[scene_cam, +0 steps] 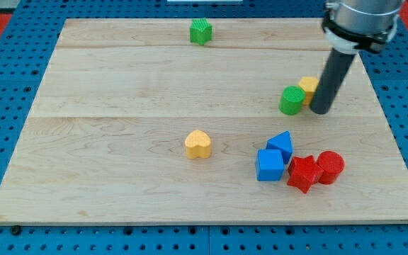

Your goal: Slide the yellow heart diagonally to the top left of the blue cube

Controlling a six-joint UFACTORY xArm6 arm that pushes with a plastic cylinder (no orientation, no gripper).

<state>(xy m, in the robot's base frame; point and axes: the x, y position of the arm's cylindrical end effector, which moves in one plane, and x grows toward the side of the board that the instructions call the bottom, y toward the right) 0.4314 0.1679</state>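
Wooden board (119, 85) fills most of the view, resting on a blue pegboard (6, 234). The arm comes in at the view's top right as a dark rod; my tip (321, 111) sits on the board just right of the green cylinder (292, 100) and right beside a yellow block (308, 86), whose shape is half hidden behind the rod. No claw on this rig, just the bare rod, so nothing is open, closed or held.

Cluster at the view's lower right: blue cube (269, 164), with a second blue block (280, 144), shape unclear, touching it above-right; red star (304, 173) just right of the cube, red cylinder (329, 166) against the star. Green star-like block (201, 31) alone near the view's top edge.

Task block: yellow heart (198, 144) sits near the board's centre, left of the blue cube and slightly higher, clear gap between them. It is already roughly on the cube's upper-left side, so only a small diagonal correction looks needed.

Risks, as I judge them:
- Tip is well apart from the heart; a straight path there clips the green cylinder.
- Approaching from the right means skirting the blue pair; a brush shifts the reference cube itself.
- The heart's rounded lobes make an off-centre push spin it or let it slip off the tip.
- Overpushing sends it too far up-left.
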